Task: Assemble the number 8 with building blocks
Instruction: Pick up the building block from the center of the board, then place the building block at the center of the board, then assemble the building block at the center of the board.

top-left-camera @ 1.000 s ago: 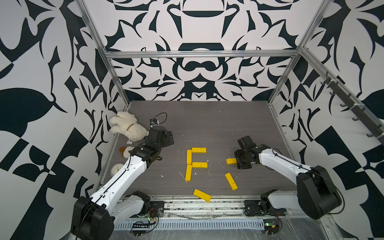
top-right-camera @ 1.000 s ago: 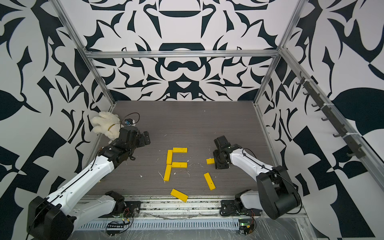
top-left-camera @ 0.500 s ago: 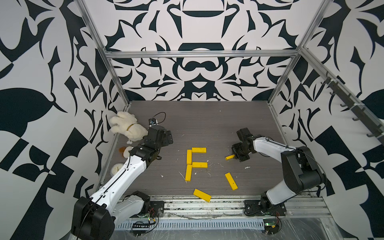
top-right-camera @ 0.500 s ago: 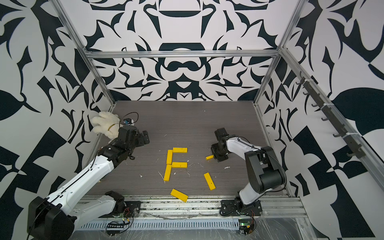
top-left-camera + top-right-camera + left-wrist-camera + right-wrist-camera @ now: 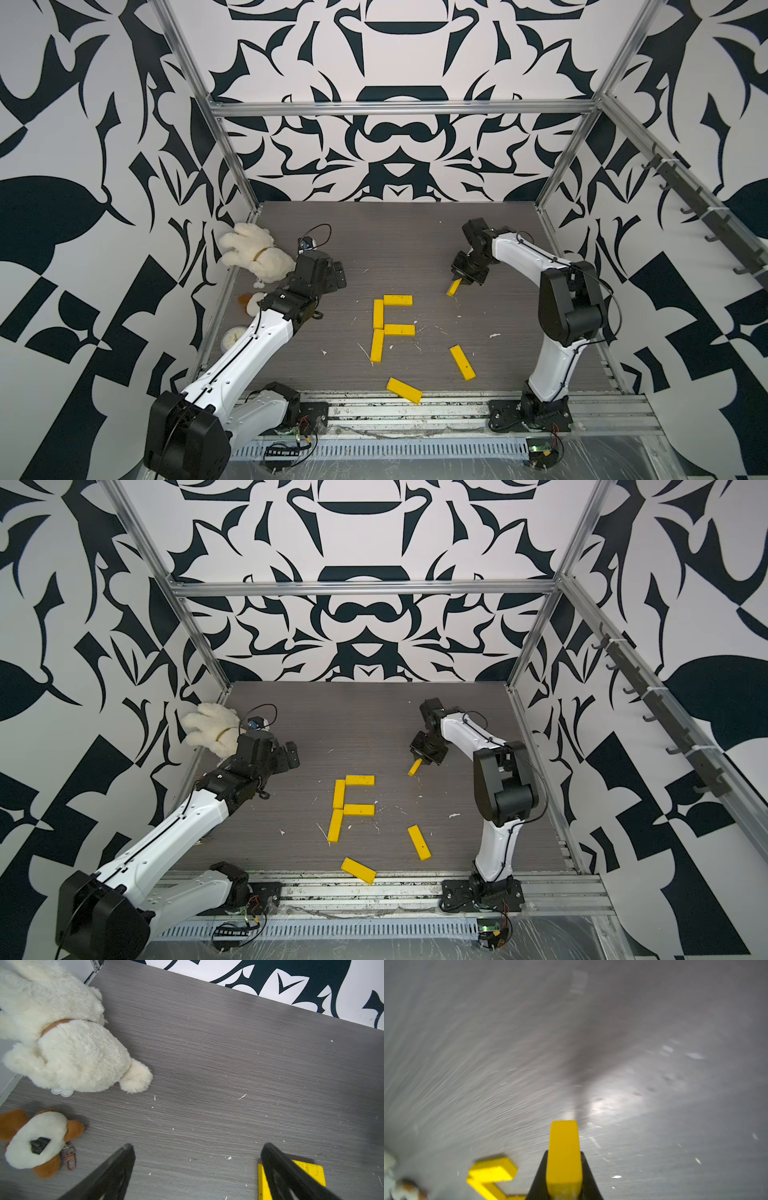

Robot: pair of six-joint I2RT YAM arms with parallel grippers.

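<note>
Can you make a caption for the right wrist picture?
Right end effector pinching a yellow block over the grey table.

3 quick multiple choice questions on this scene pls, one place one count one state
1. The white plush toy lies: A at the side wall by the left pincer; B mid-table; C on the front rail.
2. Bars in the F-shape: A two; B four; C six.
3. The right pincer is: A wide open; B shut on a yellow bar; C out of view.
1 A, it lies along the wall near that pincer; 2 B, two upright, two crosswise; 3 B, both top views show the bar clamped.
</note>
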